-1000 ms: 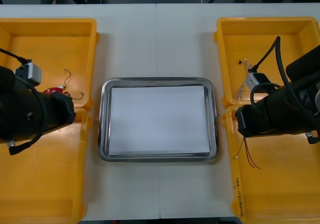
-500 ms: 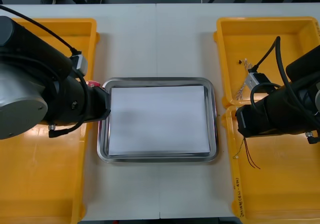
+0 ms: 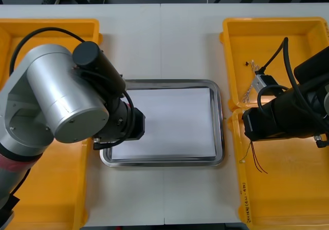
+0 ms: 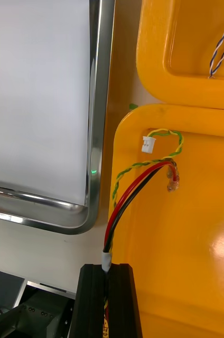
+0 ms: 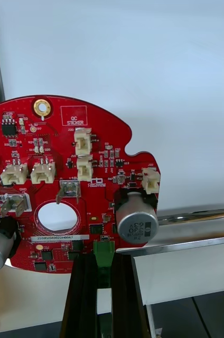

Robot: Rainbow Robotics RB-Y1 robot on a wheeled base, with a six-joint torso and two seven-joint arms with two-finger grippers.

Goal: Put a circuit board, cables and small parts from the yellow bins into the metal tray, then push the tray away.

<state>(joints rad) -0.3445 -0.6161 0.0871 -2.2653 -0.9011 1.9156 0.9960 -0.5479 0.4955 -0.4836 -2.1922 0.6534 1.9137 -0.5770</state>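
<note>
left gripper (image 5: pixel 98 262) now over tray (image 3: pixel 220 122), apparently clamping circuit board (image 5: pixel 64 174)

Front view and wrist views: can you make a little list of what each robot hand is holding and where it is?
left gripper: shut on the edge of the round red circuit board, above the left part of the metal tray
right gripper: shut on the red and yellow cable, at the near right yellow bin
tray: white inside, between the bins
</note>
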